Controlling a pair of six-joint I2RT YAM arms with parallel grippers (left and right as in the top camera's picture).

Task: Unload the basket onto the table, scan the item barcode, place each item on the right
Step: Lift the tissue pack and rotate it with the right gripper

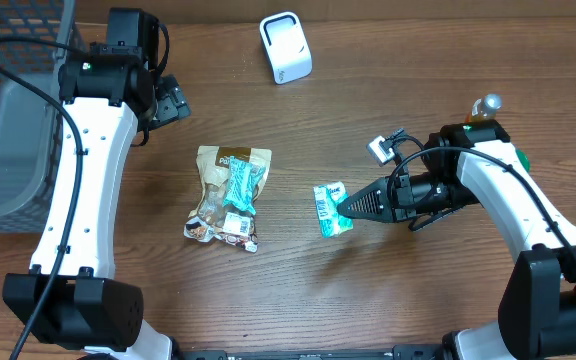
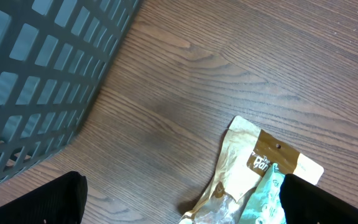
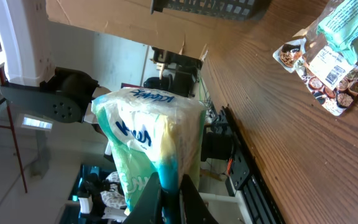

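My right gripper (image 1: 353, 207) is shut on a small green-and-white tissue pack (image 1: 330, 209), held above the table right of centre. In the right wrist view the pack (image 3: 148, 134) stands between the two black fingers (image 3: 151, 199), pinched at its lower edge. A barcode label shows on the pack's side (image 1: 322, 207). The white barcode scanner (image 1: 285, 46) stands at the back of the table. My left gripper (image 1: 168, 100) is open at the back left, over bare wood beside the snack bags (image 2: 260, 180), its fingers (image 2: 39, 202) wide apart.
A pile of snack bags (image 1: 230, 195), tan and teal, lies left of centre. A dark mesh basket (image 1: 8, 110) stands at the far left edge, also filling the top left of the left wrist view (image 2: 36, 74).
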